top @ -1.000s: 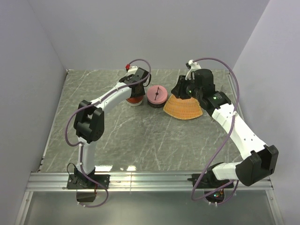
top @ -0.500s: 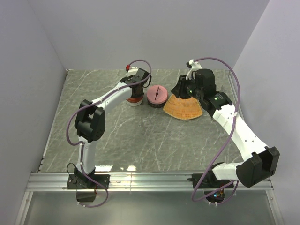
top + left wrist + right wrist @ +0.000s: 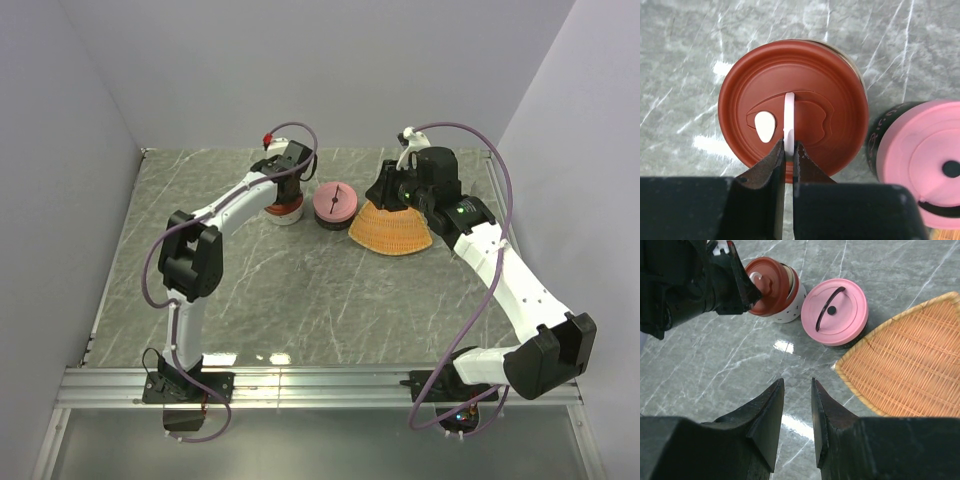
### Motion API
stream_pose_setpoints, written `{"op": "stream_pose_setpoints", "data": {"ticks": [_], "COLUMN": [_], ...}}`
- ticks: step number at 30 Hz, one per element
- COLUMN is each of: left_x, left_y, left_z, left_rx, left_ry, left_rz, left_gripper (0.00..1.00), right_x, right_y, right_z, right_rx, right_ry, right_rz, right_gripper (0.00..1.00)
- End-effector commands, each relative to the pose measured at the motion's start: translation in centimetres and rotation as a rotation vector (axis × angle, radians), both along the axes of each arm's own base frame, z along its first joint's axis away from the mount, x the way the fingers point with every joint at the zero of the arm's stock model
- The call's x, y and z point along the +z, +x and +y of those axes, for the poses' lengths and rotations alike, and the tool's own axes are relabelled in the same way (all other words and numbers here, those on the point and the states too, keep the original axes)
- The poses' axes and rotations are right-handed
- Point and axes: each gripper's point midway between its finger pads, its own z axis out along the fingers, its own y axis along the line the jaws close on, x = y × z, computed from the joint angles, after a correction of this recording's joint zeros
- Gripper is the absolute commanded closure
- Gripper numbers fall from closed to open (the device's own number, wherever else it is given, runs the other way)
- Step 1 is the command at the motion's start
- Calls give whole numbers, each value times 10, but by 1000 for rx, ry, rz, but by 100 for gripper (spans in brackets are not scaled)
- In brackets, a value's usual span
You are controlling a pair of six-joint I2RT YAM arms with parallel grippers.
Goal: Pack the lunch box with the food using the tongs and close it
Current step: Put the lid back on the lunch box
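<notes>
Red-brown lid (image 3: 835,95) sits on white lunch box pot (image 3: 788,315), left gripper (image 3: 789,146) pinching its white handle (image 3: 789,107) | pink-lidded pot (image 3: 837,310) just beside | right gripper (image 3: 797,405) slightly parted, empty, near woven tray (image 3: 905,365) | food, tongs not visible | packing and closing apparently all left

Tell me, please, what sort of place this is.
Probably a robotics lab test cell: a left arm and right arm bolted to a metal rail at a marble-patterned table, with plain pale walls enclosing three sides.

Grey marbled table (image 3: 300,300); plain pale walls (image 3: 330,60) around.
</notes>
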Motion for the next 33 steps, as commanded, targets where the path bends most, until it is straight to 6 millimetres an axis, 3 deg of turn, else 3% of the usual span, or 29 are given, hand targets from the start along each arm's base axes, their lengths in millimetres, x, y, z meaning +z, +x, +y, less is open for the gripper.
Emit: {"op": "stream_pose_setpoints", "data": {"ticks": [1, 8, 15, 29, 33], "left_x": [14, 19, 5, 9, 27], "left_y": [17, 26, 28, 45, 49], "left_z": [-6, -21, -13, -11, -11], "left_rx": [-39, -103, -103, -109, -100], "left_ry": [-20, -57, -78, -68, -81], "left_rz": [-27, -5, 75, 99, 33], "left_gripper": [100, 100, 100, 100, 100], "right_x": [25, 23, 23, 21, 20], "right_y": [3, 4, 6, 6, 7], "right_z": [0, -1, 0, 1, 1], "right_rx": [8, 2, 6, 8, 8], "right_ry": [15, 8, 7, 6, 5], "right_rz": [-73, -68, -64, -58, -56], "right_gripper": [64, 64, 64, 64, 64]}}
